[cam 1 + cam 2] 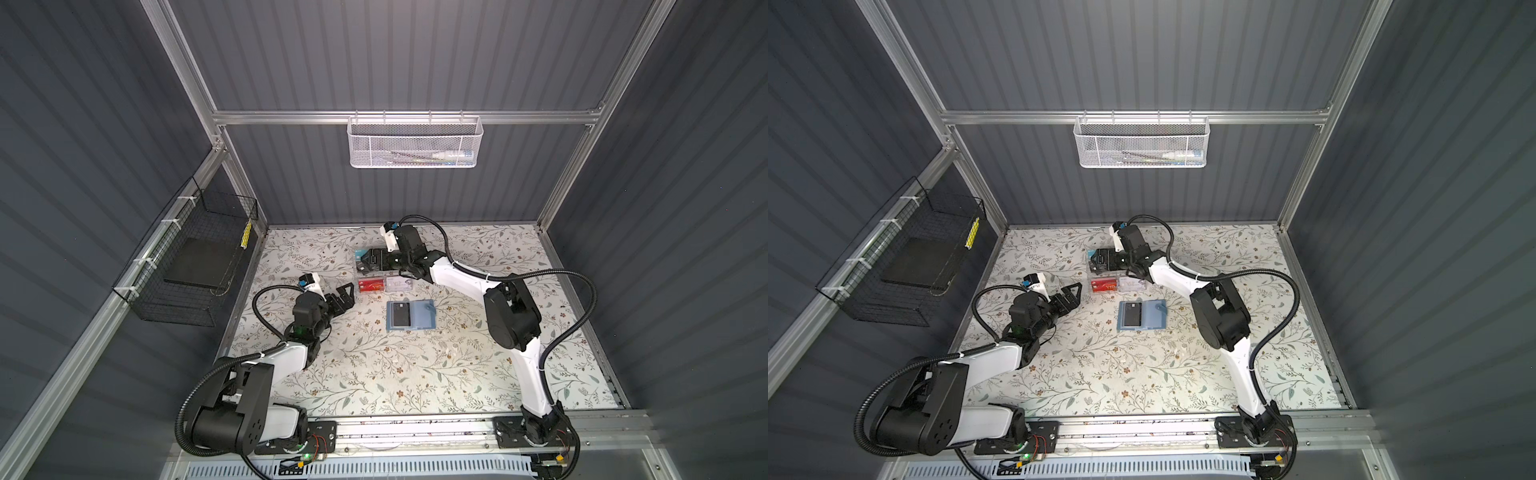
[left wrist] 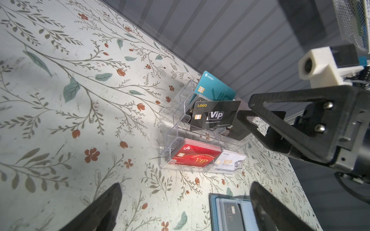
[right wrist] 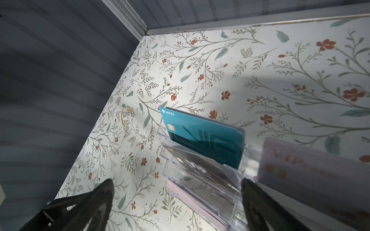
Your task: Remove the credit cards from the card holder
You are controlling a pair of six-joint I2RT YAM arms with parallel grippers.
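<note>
The soft blue card holder (image 1: 420,320) lies open in the middle of a top view, one thin black credit card (image 1: 402,314) in its shiny sleeve. The left gripper (image 1: 344,296) and right gripper (image 1: 362,262) gape wide, holding nothing, the right over the clear rack (image 2: 166,145). The slick card could slip, or the holder slide along.

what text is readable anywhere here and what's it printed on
"AION": teal card in the clear rack.
"LOGO", "Vip": black rack card; its small print is too blurred.
"VIP": red card.
"VIP": white card.
"VIP": black card in the card holder.
</note>
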